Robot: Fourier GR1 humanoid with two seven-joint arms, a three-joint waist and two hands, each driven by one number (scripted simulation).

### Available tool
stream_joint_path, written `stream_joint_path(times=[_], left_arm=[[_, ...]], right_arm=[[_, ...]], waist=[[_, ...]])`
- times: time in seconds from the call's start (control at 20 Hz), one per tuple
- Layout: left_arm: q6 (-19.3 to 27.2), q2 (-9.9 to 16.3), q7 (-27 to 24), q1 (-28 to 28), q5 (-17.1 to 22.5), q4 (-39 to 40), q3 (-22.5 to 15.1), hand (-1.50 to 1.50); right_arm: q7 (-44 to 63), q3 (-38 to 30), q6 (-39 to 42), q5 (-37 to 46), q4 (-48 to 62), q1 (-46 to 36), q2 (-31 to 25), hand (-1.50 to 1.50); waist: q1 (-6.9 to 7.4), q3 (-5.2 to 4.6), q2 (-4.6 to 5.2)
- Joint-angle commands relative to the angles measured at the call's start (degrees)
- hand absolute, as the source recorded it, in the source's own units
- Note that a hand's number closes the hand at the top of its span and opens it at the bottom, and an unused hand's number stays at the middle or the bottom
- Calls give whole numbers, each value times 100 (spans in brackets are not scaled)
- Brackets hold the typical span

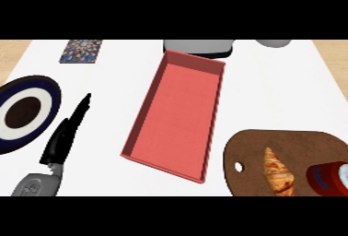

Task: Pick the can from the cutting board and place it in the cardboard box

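You've got the box (178, 115) mid-frame, running top to bottom. Lower right: cutting board (285, 161) w/ croissant (279, 173) on it, can (329, 179) on its right at the frame edge. Far left: plate (26, 113). Left hand (65, 136) betw. plate & box. Upper left: mat (81, 50).

We see a coral-red cardboard box (178, 115), a red-and-blue can (329, 179) on a dark brown cutting board (299, 145), a golden-brown croissant (278, 173), and a navy-and-white ringed plate (26, 112) on the white table (272, 92).
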Motion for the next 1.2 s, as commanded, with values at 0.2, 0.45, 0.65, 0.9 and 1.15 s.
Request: stream_joint_path(times=[0.2,0.45,0.65,0.9,1.15], left_arm=[[-327,-47,101,-324,-147,139,303,0],[-304,-165,-353,-246,-234,535,386,0],[-85,-388,-210,-106,-436,333,168,0],[-325,-259,-157,156,-342,29,277,0],[-497,-197,264,-177,-281,-150,434,0]], right_arm=[[-69,-366,-28,-114,714,-644,-164,-150],[-335,-229,-240,-29,1292,-808,-43,150],[-451,-280,-1038,892,1557,-954,-143,150],[-238,-404,-1127,1154,809,-809,-132,150],[-244,-618,-1615,1254,898,-927,-73,150]], waist=[[-6,0,2],[-3,0,6],[18,2,8],[19,0,-4],[9,1,-3]])
